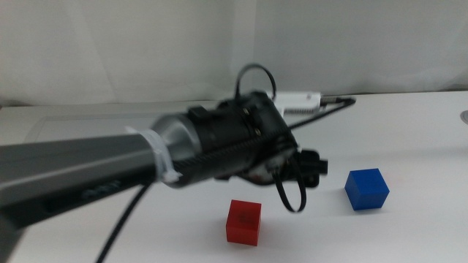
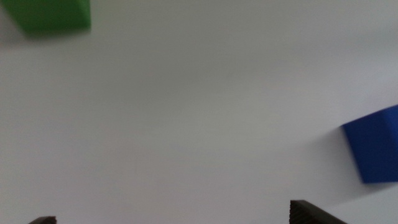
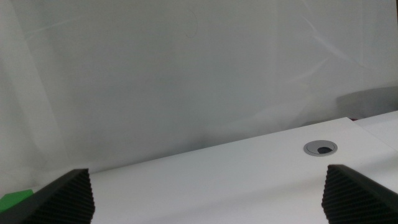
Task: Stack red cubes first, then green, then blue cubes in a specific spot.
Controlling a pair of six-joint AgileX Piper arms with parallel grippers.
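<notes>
The red cube [image 1: 243, 221] sits on the white table near the front middle. The blue cube [image 1: 366, 188] sits to its right and also shows in the left wrist view [image 2: 376, 149]. My left arm reaches in from the left, and its gripper [image 1: 314, 164] hovers above the table between the two cubes. In the left wrist view the left gripper [image 2: 177, 218] is open and empty over bare table. The green cube [image 2: 50, 15] is hidden behind the arm in the middle view, and a corner of it shows in the right wrist view [image 3: 15, 200]. My right gripper [image 3: 211, 205] is open, empty and out of the middle view.
The white box with a black cable [image 1: 300, 98] is the camera on my left wrist. A grey-rimmed panel [image 1: 44, 120] lies at the back left. A round grey grommet [image 3: 321, 147] sits in the table near the right edge. A white wall stands behind.
</notes>
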